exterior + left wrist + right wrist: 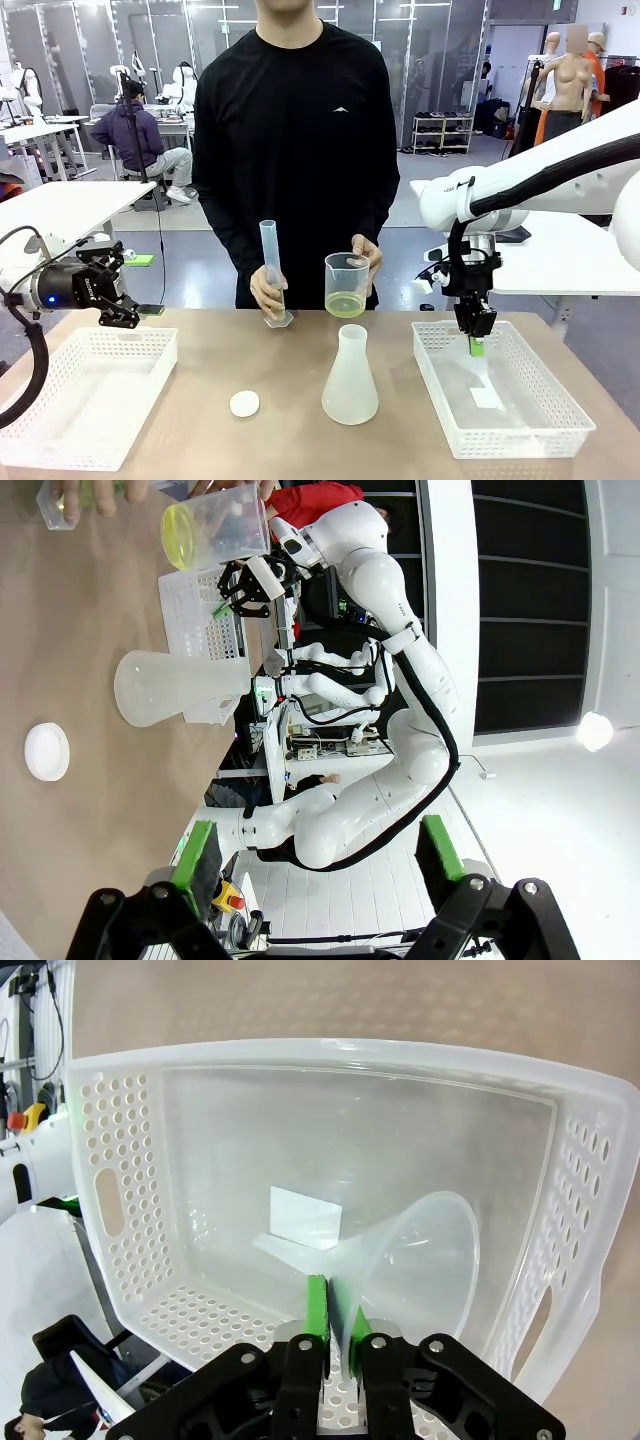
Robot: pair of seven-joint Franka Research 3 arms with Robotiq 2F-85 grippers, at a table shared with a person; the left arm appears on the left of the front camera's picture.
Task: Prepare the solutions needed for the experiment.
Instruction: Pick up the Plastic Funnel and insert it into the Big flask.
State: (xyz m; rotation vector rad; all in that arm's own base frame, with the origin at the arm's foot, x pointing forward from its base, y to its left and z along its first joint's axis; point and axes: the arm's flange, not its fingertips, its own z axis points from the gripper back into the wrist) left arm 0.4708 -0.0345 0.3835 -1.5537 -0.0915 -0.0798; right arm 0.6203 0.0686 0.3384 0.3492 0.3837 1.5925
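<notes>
The solutions are a little pale yellow-green liquid in a clear beaker that the person holds up in one hand at the far side. The person's other hand steadies a tall graduated cylinder standing on the table. My right gripper reaches down into the right white basket; in the right wrist view it is shut on the rim of a clear plastic funnel. My left gripper hovers open over the left side, and its green pads stand wide apart with nothing between them.
An empty clear conical flask stands at the table's middle, with a small white round disc to its left. A white basket sits at the front left. A white label lies on the right basket's floor.
</notes>
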